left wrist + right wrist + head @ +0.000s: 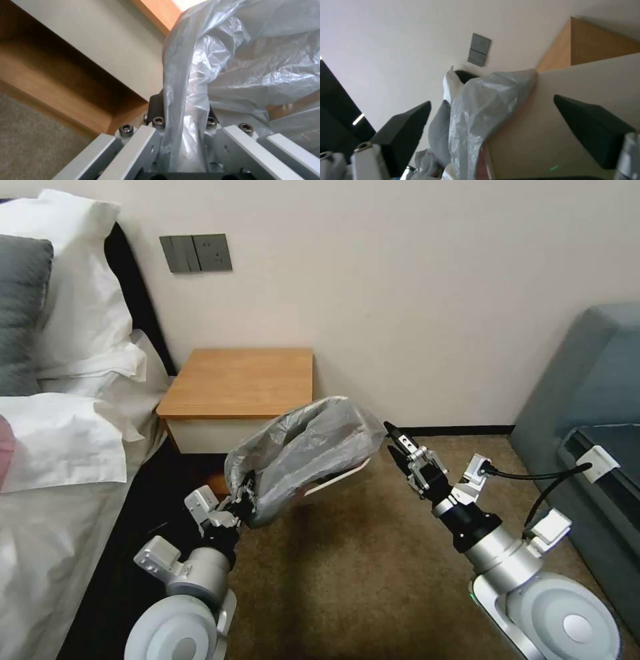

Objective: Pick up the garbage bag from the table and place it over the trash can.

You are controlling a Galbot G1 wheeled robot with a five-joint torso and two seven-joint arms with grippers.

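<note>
The grey translucent garbage bag (307, 447) bulges open-mouthed over the cream trash can, whose rim (341, 478) peeks out beneath it on the carpet in front of the table (240, 380). My left gripper (245, 499) is shut on the bag's near-left edge; in the left wrist view the film (186, 100) is pinched between its fingers (156, 110). My right gripper (395, 443) stands open just right of the bag, apart from it. In the right wrist view its fingers (403, 130) are spread wide, with the bag (480, 110) ahead between them.
A bed with white pillows (73, 380) lies to the left, close to my left arm. A grey-blue sofa (587, 400) stands on the right. The wall with a switch plate (196, 253) is behind the table. Brown carpet (360, 567) stretches open in front.
</note>
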